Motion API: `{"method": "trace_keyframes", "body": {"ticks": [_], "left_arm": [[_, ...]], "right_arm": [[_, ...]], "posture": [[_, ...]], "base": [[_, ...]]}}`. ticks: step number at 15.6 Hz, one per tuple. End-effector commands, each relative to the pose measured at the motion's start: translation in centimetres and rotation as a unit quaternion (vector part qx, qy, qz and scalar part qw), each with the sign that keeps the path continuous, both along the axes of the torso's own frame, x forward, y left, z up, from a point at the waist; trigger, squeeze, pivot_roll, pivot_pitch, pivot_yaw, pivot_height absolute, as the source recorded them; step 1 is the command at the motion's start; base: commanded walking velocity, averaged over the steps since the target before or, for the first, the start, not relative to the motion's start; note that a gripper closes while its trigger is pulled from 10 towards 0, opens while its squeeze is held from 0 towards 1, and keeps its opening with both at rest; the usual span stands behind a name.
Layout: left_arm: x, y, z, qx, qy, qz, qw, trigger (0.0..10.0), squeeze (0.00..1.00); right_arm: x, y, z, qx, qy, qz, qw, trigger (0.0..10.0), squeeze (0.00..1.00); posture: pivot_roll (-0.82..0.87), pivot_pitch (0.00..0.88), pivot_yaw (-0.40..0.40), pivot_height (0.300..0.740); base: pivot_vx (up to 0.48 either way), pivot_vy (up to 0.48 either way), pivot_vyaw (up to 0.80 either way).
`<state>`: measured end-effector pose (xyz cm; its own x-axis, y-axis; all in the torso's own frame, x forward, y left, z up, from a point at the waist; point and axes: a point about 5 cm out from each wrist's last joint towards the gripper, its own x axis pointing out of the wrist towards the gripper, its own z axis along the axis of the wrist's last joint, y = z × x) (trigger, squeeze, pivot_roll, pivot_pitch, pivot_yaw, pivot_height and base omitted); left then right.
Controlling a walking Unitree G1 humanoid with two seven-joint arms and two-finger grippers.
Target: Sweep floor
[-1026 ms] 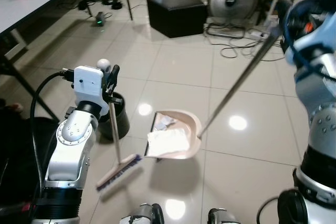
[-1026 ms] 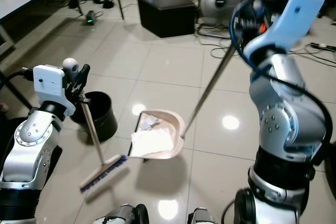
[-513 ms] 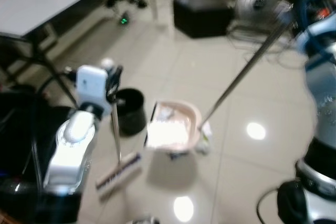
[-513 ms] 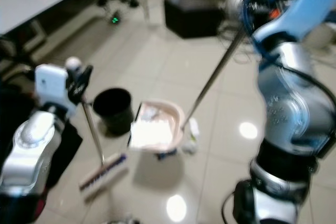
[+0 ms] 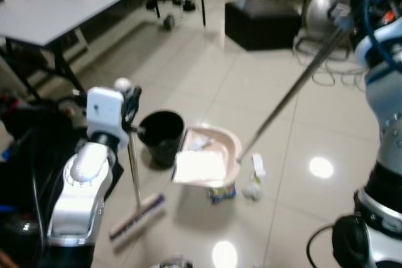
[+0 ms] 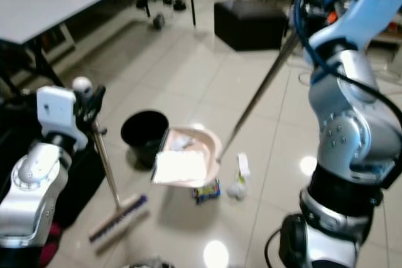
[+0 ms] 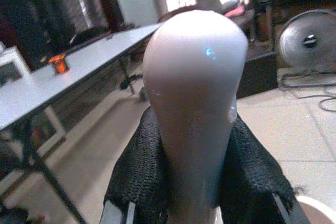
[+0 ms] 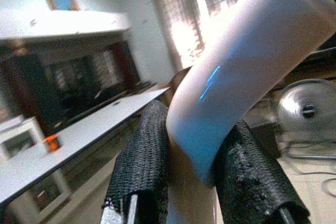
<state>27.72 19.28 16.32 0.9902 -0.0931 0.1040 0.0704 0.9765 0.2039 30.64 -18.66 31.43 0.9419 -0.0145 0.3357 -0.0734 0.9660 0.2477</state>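
We clamp the broom point(image 5: 134, 174) in our left gripper point(image 5: 132, 101) and the full dustpan point(image 5: 207, 161), mid-frame beside the black bin point(image 5: 160, 135), by its long handle in our right gripper point(image 8: 184, 182), so a tilt could spill the paper.

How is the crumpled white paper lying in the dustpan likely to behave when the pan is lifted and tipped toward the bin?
The white paper looks thin and crumpled, so it is probably light and floppy. It lies loosely in the shallow dustpan, so it may well slide out or drift aside instead of dropping straight into the black bin beside it.
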Motion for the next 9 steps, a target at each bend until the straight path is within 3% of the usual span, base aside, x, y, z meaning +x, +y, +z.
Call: {"method": "trace_keyframes", "body": {"ticks": [1,5,9], "left_arm": [[-0.14,0.58,0.72,0.01,-0.013,0.017,1.0,10.0,0.0],[-0.17,0.62,0.3,0.008,-0.009,0.023,1.0,10.0,0.0],[-0.26,0.57,0.19,0.007,-0.009,0.027,1.0,10.0,0.0]], "right_arm": [[-0.41,0.37,1.18,0.0,-0.031,0.014,0.999,10.0,0.0],[-0.14,-0.02,1.25,-0.008,-0.028,0.005,1.0,10.0,0.0],[-0.14,0.24,1.22,-0.015,-0.028,0.012,0.999,10.0,0.0]], "posture": [[-0.04,0.054,0.069,0.74],[-0.04,0.051,0.061,0.74],[-0.03,0.044,0.052,0.74]], "base": [[0.356,0.0,0.0],[0.357,0.0,0.0],[0.363,0.0,0.74]]}}
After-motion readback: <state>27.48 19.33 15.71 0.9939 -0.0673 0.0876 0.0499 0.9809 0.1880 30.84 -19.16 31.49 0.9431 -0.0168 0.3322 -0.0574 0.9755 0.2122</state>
